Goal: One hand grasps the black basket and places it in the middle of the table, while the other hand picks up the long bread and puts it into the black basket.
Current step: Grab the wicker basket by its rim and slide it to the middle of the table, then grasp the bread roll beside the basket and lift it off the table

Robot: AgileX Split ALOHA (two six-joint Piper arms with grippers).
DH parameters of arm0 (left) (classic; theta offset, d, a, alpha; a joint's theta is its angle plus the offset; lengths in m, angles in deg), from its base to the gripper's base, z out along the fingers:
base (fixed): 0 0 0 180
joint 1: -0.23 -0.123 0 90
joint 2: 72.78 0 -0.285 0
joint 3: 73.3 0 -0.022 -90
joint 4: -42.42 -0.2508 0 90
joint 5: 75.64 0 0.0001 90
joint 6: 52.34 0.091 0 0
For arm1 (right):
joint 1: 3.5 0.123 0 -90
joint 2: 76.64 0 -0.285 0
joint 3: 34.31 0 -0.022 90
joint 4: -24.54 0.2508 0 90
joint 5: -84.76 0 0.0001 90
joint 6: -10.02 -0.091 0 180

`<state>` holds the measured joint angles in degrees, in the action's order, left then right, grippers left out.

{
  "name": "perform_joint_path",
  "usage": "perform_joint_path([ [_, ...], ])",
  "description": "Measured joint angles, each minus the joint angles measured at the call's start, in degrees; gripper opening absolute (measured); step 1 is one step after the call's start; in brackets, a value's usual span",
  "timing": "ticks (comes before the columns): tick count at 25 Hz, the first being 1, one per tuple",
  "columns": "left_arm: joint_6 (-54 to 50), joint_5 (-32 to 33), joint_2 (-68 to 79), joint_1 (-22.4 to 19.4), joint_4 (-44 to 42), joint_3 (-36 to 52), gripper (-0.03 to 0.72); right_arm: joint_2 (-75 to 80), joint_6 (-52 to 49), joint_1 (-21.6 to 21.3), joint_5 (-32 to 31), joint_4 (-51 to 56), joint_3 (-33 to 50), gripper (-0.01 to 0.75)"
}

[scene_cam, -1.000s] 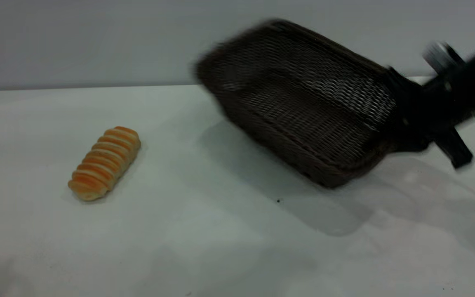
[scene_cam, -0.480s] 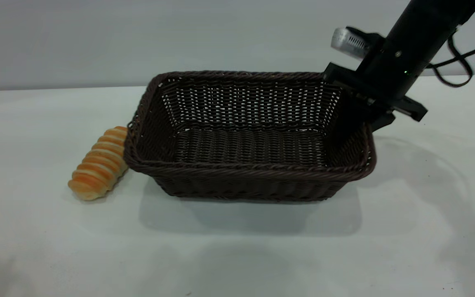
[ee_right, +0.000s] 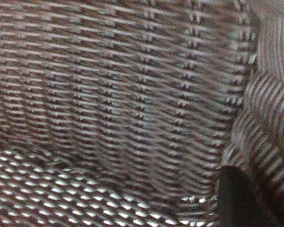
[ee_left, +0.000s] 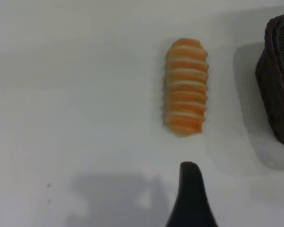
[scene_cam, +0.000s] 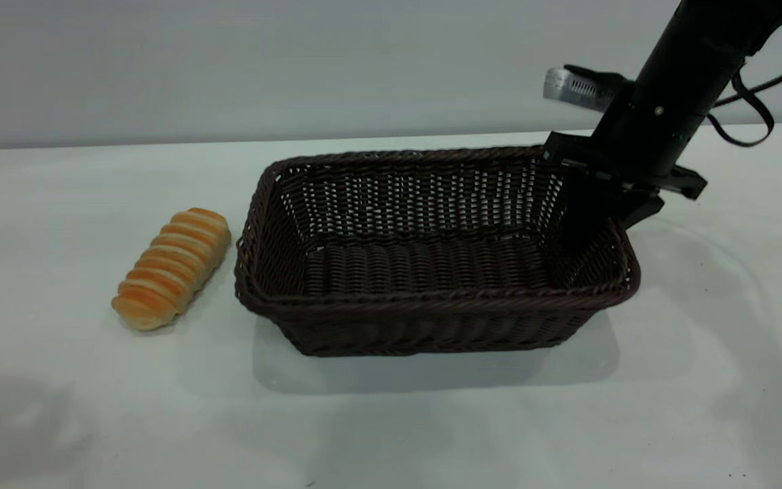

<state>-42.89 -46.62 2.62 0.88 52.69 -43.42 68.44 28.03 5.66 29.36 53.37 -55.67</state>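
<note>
Bare grey-white table (scene_cam: 391,435) fills the near part of the scene, with faint shadows lying across it. A little farther back, on the left, the long bread (scene_cam: 172,267) lies flat on the tabletop, its length running from near-left to far-right, ridges crosswise. It is close beside the black basket (scene_cam: 432,319) but a strip of table shows between them. The left gripper hangs above the table near the near end of the loaf; in the left wrist view only one dark fingertip (ee_left: 191,194) pokes into the picture, apart from the bread (ee_left: 186,86), so I cannot tell how its fingers stand. The basket's corner (ee_left: 279,75) shows at that picture's edge.

The basket sits upright in the middle of the table, open side up. At its far right corner the right gripper (scene_cam: 605,193) comes down from above, its fingers opening around the basket's end wall at the rim. The right wrist view shows woven wicker (ee_right: 118,104) up close and one dark finger (ee_right: 236,198) against it.
</note>
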Motion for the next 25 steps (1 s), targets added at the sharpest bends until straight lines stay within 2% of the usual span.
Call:
perform_joint_path([
  [2, 1.8, -3.2, 4.8, 0.0, 2.6, 0.0, 0.576, 0.0, 0.6, 0.0, -1.1, -0.1, -2.0, 0.336],
  [5, 4.7, -7.1, 13.7, 0.0, 8.1, -0.2, 0.576, -0.1, 0.6, 0.0, -6.4, -2.1, -6.6, 0.476],
  [8, 9.5, -8.1, 22.5, 0.0, 14.2, -1.9, 0.576, -2.0, -1.0, -0.3, -11.9, -4.7, -11.1, 0.537],
  [12, 17.4, -8.3, 33.5, 0.0, 19.8, -7.0, 0.576, -9.9, -1.3, -0.6, -13.5, -7.3, -13.6, 0.537],
  [16, 21.9, -7.4, 42.6, 0.0, 21.0, -13.2, 0.576, -20.2, -0.6, -0.6, -14.3, -7.4, -13.3, 0.510],
  [19, 24.4, -5.2, 48.9, 0.1, 21.1, -17.5, 0.576, -28.7, -0.3, -0.6, -14.8, -7.4, -10.8, 0.485],
  [25, 28.0, -6.0, 56.7, 0.7, 21.2, -24.4, 0.576, -47.0, 1.2, -0.6, -15.4, -5.3, -0.5, 0.464],
])
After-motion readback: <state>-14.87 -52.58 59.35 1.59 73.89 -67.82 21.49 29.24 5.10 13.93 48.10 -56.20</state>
